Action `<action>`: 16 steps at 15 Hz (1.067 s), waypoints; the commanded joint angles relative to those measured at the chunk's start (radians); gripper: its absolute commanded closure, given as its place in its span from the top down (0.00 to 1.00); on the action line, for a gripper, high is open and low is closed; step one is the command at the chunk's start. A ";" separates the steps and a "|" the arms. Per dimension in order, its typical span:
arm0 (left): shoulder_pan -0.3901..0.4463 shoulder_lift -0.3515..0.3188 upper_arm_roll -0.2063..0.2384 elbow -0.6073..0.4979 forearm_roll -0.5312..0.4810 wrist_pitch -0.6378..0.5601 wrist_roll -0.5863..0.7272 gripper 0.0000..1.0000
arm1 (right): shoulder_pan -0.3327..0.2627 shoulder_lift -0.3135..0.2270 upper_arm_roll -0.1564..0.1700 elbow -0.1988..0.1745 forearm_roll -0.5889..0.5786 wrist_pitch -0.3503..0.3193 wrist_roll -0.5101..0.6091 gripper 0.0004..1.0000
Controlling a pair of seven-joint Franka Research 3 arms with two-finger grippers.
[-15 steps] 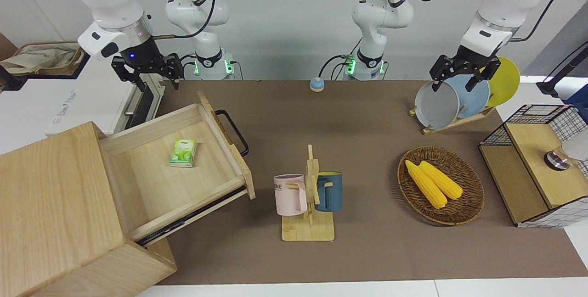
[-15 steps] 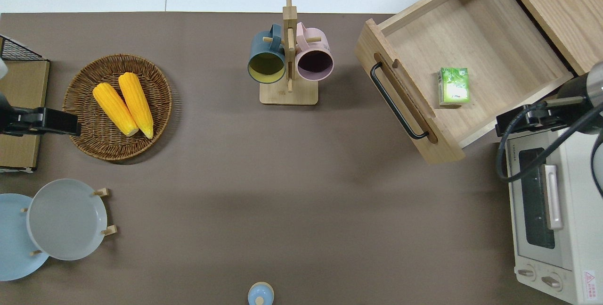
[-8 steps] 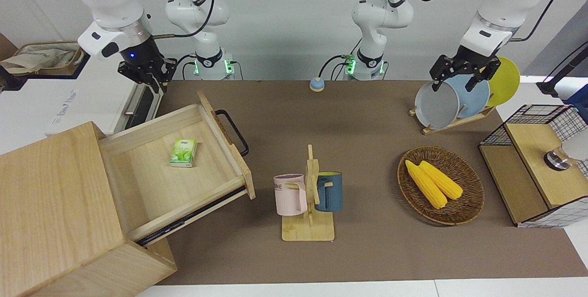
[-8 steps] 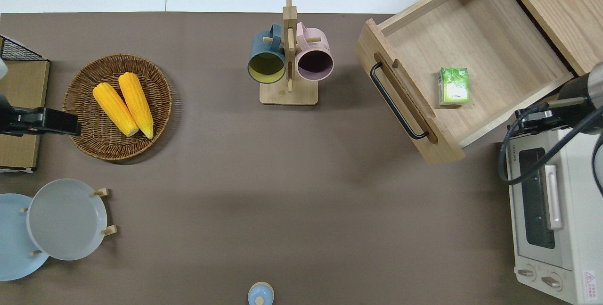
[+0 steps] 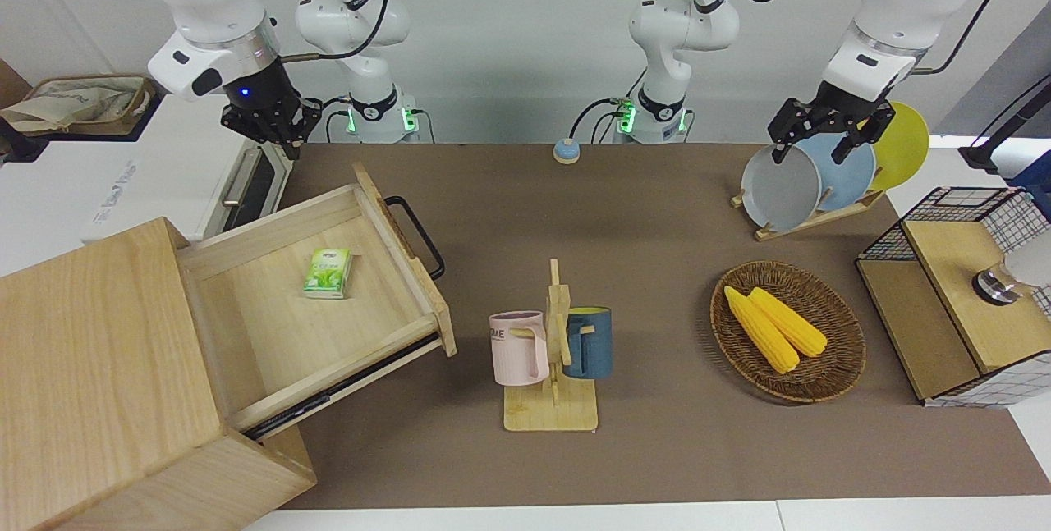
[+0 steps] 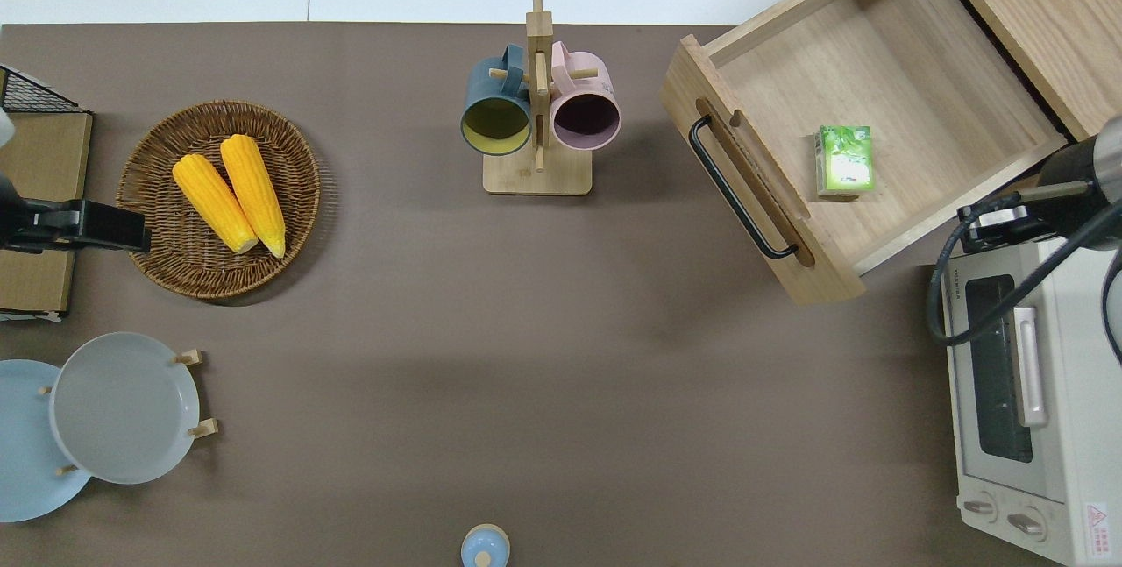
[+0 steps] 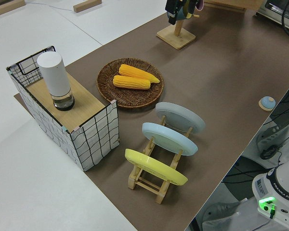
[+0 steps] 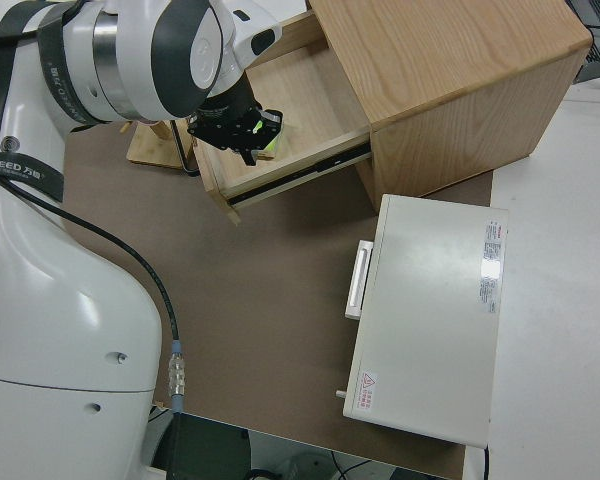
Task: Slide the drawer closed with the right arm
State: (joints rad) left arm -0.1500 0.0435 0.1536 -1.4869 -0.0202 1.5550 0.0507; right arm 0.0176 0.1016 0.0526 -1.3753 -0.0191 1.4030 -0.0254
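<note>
The drawer (image 5: 328, 285) stands fully pulled out of the wooden cabinet (image 5: 98, 375) with its bar handle (image 5: 417, 235) untouched, so the right gripper (image 5: 275, 130), fingers apparently narrow, risks clipping the toaster oven (image 6: 1026, 392) while approaching.

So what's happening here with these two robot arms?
The wide light-wood drawer of the wooden cabinet stands pulled open, with a small green packet lying inside. The right arm's claw is up in the air by the white toaster oven, touching nothing. The left arm is parked.
</note>
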 commanded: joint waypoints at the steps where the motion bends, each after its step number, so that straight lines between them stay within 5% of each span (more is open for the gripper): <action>1: -0.017 0.013 0.017 0.020 0.012 0.000 0.008 1.00 | 0.048 -0.006 -0.003 0.025 -0.013 -0.024 0.080 0.00; 11: -0.017 0.013 0.017 0.020 0.012 0.000 0.008 1.00 | 0.257 0.004 0.001 0.065 -0.002 -0.010 0.556 0.00; 16: -0.017 0.013 0.017 0.020 0.012 0.000 0.008 1.00 | 0.350 0.053 0.001 0.065 -0.002 0.071 0.766 0.00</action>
State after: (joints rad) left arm -0.1500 0.0435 0.1536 -1.4869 -0.0202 1.5550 0.0507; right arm 0.3234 0.1119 0.0571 -1.3242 -0.0189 1.4232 0.6128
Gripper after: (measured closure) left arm 0.000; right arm 0.991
